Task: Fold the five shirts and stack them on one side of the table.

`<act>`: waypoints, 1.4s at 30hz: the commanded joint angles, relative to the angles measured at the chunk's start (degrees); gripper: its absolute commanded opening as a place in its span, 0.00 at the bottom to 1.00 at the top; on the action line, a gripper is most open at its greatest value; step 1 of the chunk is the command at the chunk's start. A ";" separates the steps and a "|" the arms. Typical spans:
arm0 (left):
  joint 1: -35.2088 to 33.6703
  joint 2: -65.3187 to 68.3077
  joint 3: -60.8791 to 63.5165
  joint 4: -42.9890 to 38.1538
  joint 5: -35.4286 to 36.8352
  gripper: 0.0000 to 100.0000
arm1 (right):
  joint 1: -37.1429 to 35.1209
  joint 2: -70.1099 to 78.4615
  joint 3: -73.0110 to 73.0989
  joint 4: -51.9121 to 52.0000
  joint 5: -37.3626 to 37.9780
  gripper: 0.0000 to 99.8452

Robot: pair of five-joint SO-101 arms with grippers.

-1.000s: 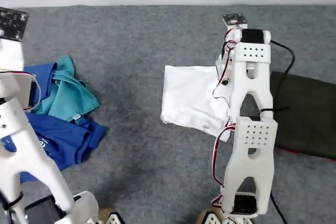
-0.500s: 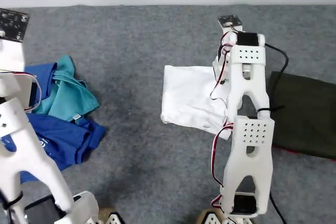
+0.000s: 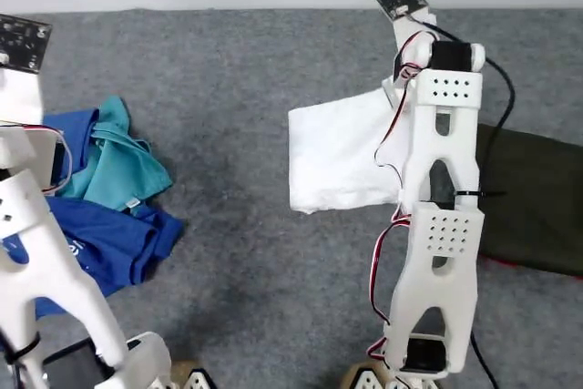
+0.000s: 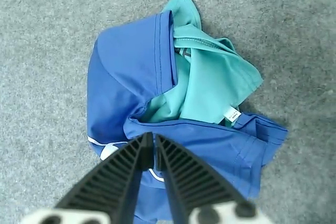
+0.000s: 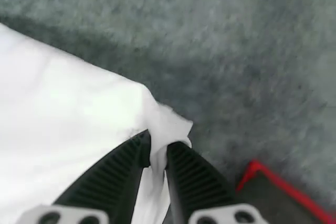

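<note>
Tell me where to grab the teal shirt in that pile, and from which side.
Grip the teal shirt at its loose corner by the white label. Come down from above on the side facing the table's middle. That corner lies bare on top of the pile, while the shirt's far side is tucked under the folds of the blue shirt.

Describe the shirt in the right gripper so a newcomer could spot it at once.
On the grey table, find the arm in the right half of the high view. The white shirt spreads out beside it, a corner pinched in the right gripper. It is the only white one: a dark shirt lies on the arm's other side, and a blue shirt and teal shirt are heaped far left.
</note>
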 commanded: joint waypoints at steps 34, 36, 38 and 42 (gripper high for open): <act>-0.35 -2.02 -0.22 -0.53 -0.26 0.02 | 5.23 15.60 -3.78 -5.58 -3.87 0.01; -0.35 -2.02 -0.22 -0.53 -0.26 0.02 | 4.44 15.52 -6.33 -2.51 -3.96 0.01; -0.35 -2.02 -0.22 -0.53 -0.26 0.02 | 3.21 14.73 -12.04 2.51 -4.13 0.01; -0.26 -2.02 -0.22 -0.53 -0.26 0.02 | -0.22 12.79 -25.93 13.85 -4.13 0.01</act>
